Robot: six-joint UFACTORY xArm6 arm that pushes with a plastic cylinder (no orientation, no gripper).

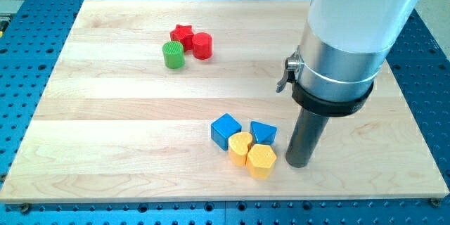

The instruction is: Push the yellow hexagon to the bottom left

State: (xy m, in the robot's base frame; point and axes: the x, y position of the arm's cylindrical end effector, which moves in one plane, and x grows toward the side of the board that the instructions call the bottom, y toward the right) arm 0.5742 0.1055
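Note:
The yellow hexagon (261,160) lies on the wooden board (126,126) at the lower middle, touching a yellow heart (240,146) to its upper left. A blue cube (226,131) and a smaller blue block (264,133) sit just above them. My tip (298,163) rests on the board just to the right of the yellow hexagon, with a small gap between them.
A red star (183,35), a red cylinder (202,45) and a green cylinder (173,54) cluster at the upper left of the middle. The arm's wide grey and white body (344,49) fills the upper right. A blue perforated table (28,21) surrounds the board.

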